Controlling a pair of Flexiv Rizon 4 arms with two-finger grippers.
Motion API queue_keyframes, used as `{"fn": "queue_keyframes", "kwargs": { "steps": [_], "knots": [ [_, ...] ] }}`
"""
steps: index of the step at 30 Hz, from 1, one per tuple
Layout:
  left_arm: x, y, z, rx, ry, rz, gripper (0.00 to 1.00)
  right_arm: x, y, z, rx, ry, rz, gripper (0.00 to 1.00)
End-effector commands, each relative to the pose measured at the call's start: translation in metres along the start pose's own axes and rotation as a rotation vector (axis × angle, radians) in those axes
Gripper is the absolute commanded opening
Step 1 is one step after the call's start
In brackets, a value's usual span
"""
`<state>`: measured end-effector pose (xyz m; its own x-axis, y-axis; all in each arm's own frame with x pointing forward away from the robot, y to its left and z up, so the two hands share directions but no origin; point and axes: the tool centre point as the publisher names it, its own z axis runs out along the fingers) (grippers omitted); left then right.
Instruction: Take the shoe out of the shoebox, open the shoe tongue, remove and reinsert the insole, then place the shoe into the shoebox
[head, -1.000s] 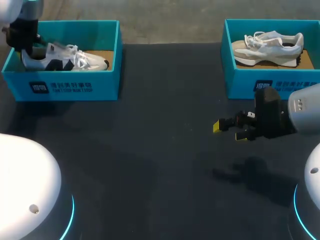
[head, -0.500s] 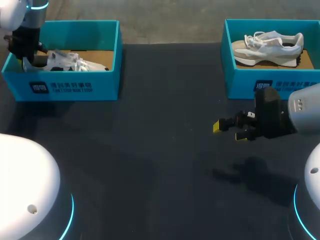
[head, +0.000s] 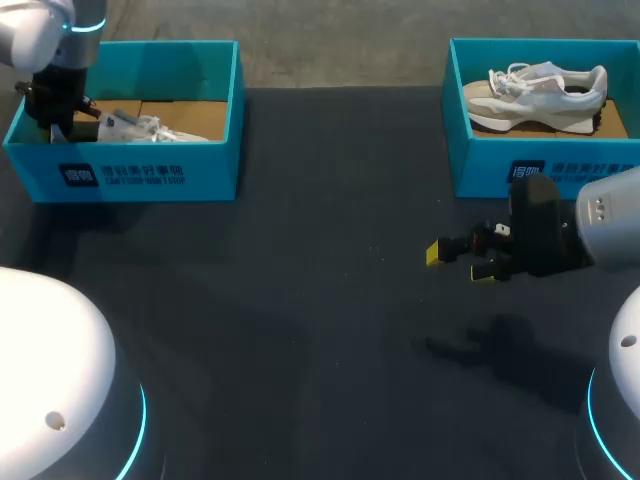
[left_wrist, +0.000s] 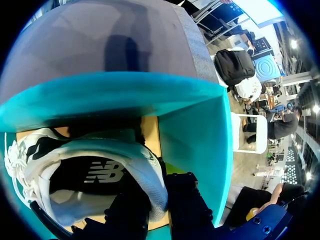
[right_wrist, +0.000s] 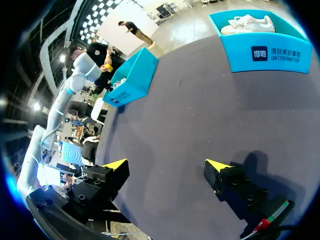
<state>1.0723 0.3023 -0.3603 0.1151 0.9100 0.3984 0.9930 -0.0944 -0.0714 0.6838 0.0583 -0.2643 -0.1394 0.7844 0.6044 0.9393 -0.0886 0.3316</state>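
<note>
**Head view.** The teal shoebox (head: 140, 175) stands at the far left of the dark table (head: 300, 300). The black-and-white shoe (head: 150, 128) lies inside it on the cardboard floor, toe toward the table's middle. The left arm (head: 58, 60) comes down into the box's left end, and the left gripper (head: 62, 124) sits at the shoe's heel, its fingers hidden by the box wall. A second shoebox (head: 480, 170) stands at the far right with a pale second shoe (head: 540, 95) lying inside. The right arm (head: 600, 225) enters from the right. The right gripper (head: 458, 263) hangs above the bare table in front of that box, its yellow tips apart with nothing between them.

**Left wrist view.** The left gripper (left_wrist: 159, 200) is clamped on the heel of the shoe (left_wrist: 100, 165): one dark finger lies inside the collar and the other outside it. The teal wall of the shoebox (left_wrist: 195, 130) rises just beside and ahead of the gripper.

**Right wrist view.** The fingers (right_wrist: 112, 172) of the right gripper (right_wrist: 167, 165) stand wide apart over the table (right_wrist: 190, 115), holding nothing. Ahead lie the second shoebox (right_wrist: 270, 55) with the second shoe (right_wrist: 247, 22), and, well apart from it, the shoebox (right_wrist: 132, 82) with the left arm (right_wrist: 65, 95) bent over it
</note>
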Motion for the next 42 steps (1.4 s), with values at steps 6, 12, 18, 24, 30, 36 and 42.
{"fn": "queue_keyframes", "kwargs": {
  "steps": [6, 12, 18, 24, 30, 36, 42],
  "knots": [
    [-0.003, 0.004, 0.008, 0.018, 0.01, 0.01, 0.24, 0.002, -0.001, 0.002, -0.004, -0.005, 0.002, 1.0],
    [-0.003, 0.003, 0.0, 0.009, -0.009, 0.016, 0.5, 0.002, -0.001, 0.002, -0.004, -0.005, 0.002, 1.0],
    [-0.001, 0.001, -0.016, -0.015, -0.034, 0.014, 0.9, 0.002, -0.001, 0.002, -0.004, -0.005, 0.002, 1.0],
    [0.002, -0.002, -0.037, -0.048, -0.065, -0.001, 0.98, 0.002, -0.001, 0.002, -0.004, -0.005, 0.002, 1.0],
    [0.007, -0.004, -0.061, -0.081, -0.1, -0.027, 1.0, 0.002, -0.001, 0.002, -0.004, -0.005, 0.002, 1.0],
    [0.016, -0.009, -0.089, -0.105, -0.133, -0.067, 1.0, 0.002, -0.001, 0.002, -0.004, -0.005, 0.002, 1.0],
    [0.024, -0.022, -0.116, -0.107, -0.18, -0.106, 1.0, 0.002, -0.001, 0.002, -0.004, -0.005, 0.002, 1.0]
  ]
}}
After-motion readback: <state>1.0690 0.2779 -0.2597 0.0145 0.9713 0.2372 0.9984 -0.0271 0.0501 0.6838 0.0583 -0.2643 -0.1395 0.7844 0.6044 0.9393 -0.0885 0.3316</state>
